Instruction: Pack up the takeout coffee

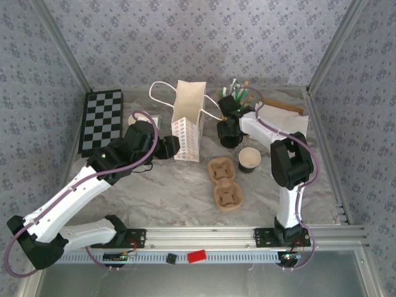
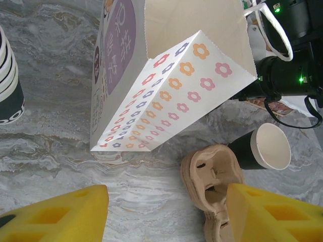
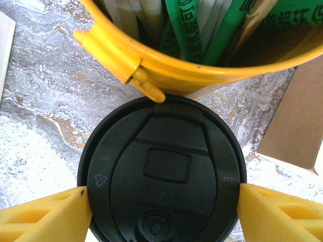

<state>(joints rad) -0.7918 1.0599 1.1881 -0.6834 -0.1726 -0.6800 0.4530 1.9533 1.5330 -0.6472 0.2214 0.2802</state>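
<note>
Right gripper (image 3: 162, 196) first: its yellow fingers (image 3: 45, 217) sit right up against the black lid (image 3: 161, 151) at 3 and 9 o'clock, and their tips overlap the rim. Honestly can't tell if it's actually squeezing or just touching, and whatever is under the lid is hidden too. At 12 o'clock from the lid, just beside it, is a yellow tub (image 3: 116, 45) stuffed with green and white packets (image 3: 184, 30).

From overhead, the paper cup (image 1: 249, 159) stands upright with no lid on, dark outside and cream inside. It's at about 5 o'clock from that gripper, near it but apart. At 8 o'clock from the cup, one cardboard carrier with two cup holders lies flat on the marbled table (image 1: 154, 192).

Left gripper (image 1: 170, 147) is spread wide with nothing between its fingers, just beside the flowery paper bag (image 1: 187, 127) at the bag's 9 o'clock. The bag stands upright with its mouth open. A checkerboard (image 1: 102, 120) lies further out at 9 o'clock. A stack of cups (image 2: 7, 80) sits at the 9 o'clock edge of the left wrist view.
</note>
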